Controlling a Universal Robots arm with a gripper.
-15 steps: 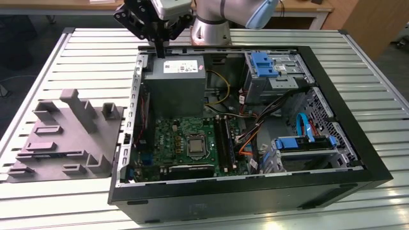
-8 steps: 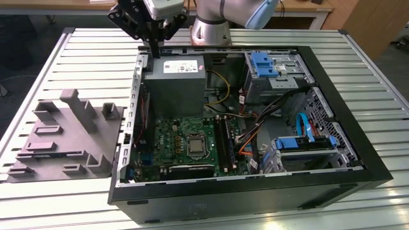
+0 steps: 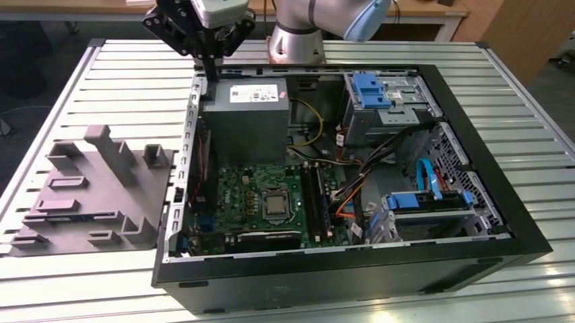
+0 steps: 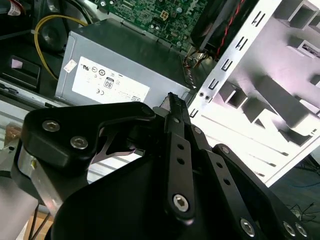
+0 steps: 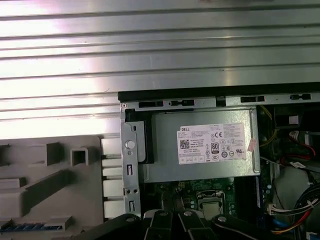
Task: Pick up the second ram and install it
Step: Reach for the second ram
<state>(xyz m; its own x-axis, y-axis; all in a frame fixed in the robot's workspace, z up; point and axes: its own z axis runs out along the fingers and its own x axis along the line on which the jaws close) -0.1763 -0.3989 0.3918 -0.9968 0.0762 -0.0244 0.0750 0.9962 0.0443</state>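
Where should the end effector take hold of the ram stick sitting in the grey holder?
Across the flat faces of the ram stick, near mid-length, coming straight down: it appears to stand on edge in the grey holder, leaving its long top edge exposed.

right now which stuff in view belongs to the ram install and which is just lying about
Belongs to the job: gripper, at the case edge beside the power supply; second ram, seemingly the blue-green strip in the grey fixture; memory slots on the motherboard.
Just lying about: processor socket; blue drive caddy; yellow cable.
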